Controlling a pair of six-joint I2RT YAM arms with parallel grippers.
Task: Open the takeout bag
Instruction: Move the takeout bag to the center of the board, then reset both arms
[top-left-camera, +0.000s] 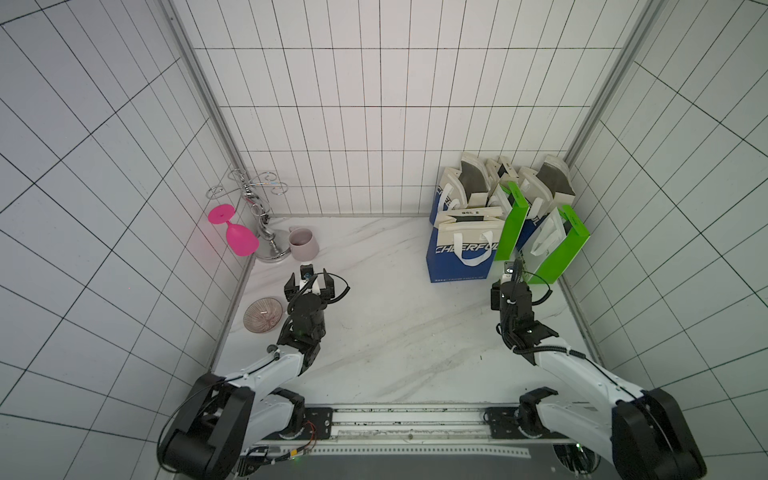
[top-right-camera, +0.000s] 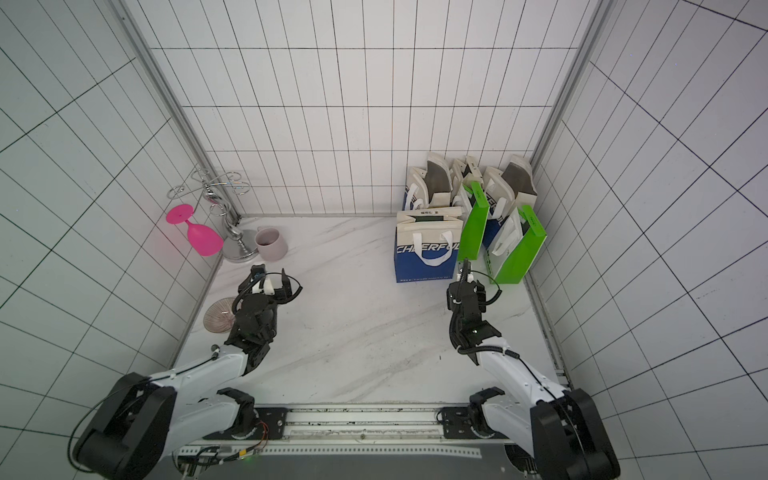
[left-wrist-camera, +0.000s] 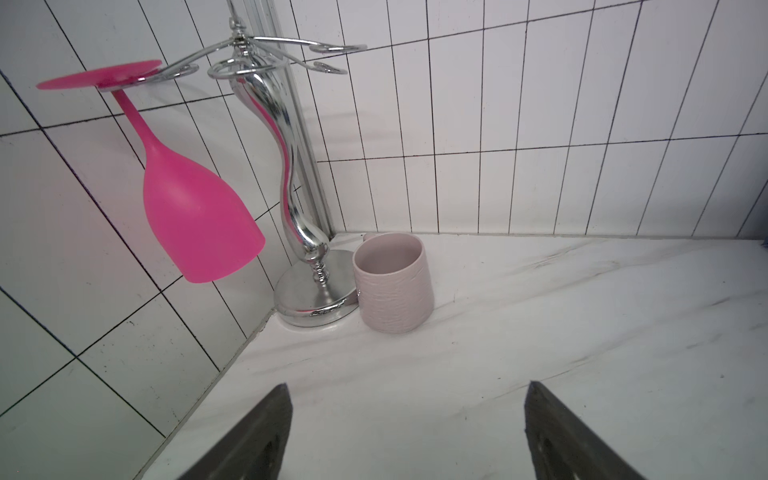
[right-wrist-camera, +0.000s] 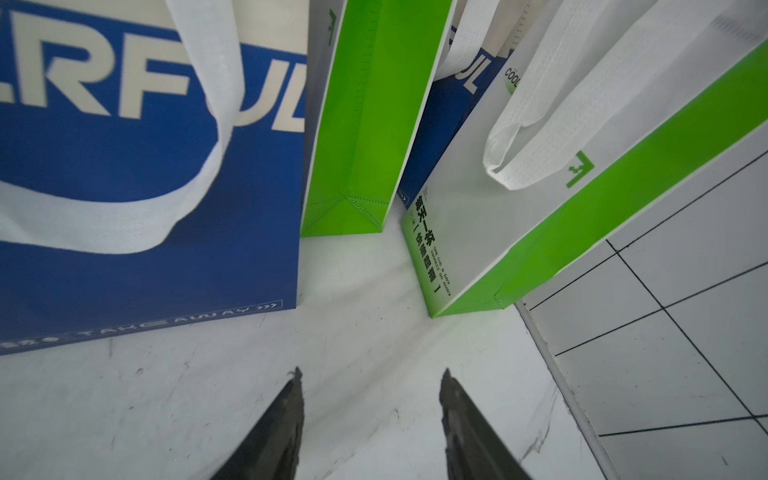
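The blue-and-cream fabric takeout bag (top-left-camera: 457, 270) stands front-most among other bags (top-left-camera: 557, 249) at the worktop's (top-left-camera: 395, 324) far right, mouth partly open. Likely light and floppy, so pinch one cream top edge or its white handle loop (right-wrist-camera: 104, 228). Right fingers (right-wrist-camera: 286, 415), parted and empty, hover near it; left fingers (left-wrist-camera: 257, 432) gape empty.

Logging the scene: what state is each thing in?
Front blue bag: upright, mouth partly open.
Rear bags: upright, mouths open.
Green bags: standing, sides spread.
Pink glass: hanging upside down on rack.
Mug: upright, empty.
Bowl: upright, empty.
Left gripper: open, empty.
Right gripper: open, empty.
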